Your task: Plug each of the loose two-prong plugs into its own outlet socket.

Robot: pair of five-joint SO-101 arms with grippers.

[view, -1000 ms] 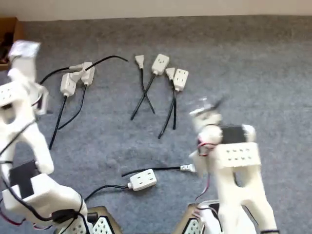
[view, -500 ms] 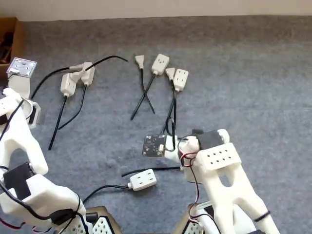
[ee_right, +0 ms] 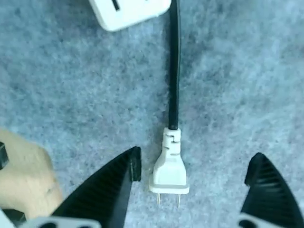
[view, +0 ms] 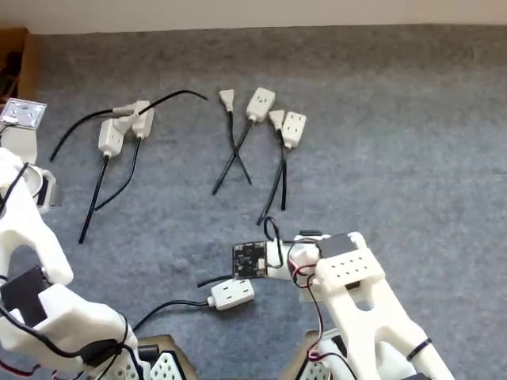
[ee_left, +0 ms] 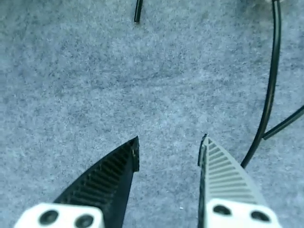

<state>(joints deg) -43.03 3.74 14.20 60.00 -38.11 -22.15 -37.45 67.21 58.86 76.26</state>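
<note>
Grey carpet covers the desk [view: 412,119], with a pale wall edge along the far side.

The right gripper [ee_right: 195,156] hangs low over the carpet with its fingers spread wide. A white two-prong plug [ee_right: 168,172] lies flat between them, touched by neither and nearer to one finger than the other. Its prongs point away from a white outlet socket [ee_right: 128,9] and its black cord [ee_right: 174,71] runs past that socket's side. In the high view this socket [view: 233,293] lies near the front edge, just beside the right arm [view: 348,273].

The left gripper [ee_left: 168,142] is also spread, holding nothing, above bare carpet with a thin black cable [ee_left: 268,95] passing to one side. The left arm [view: 32,237] stands at the desk's left edge.

Farther back in the middle lie a loose plug [view: 227,98], a second socket [view: 260,104], another plug [view: 276,119] and a third socket [view: 293,128], their cords crossing. To the far left, two more sockets [view: 111,136] sit close together; whether plugs are seated in them cannot be told.
</note>
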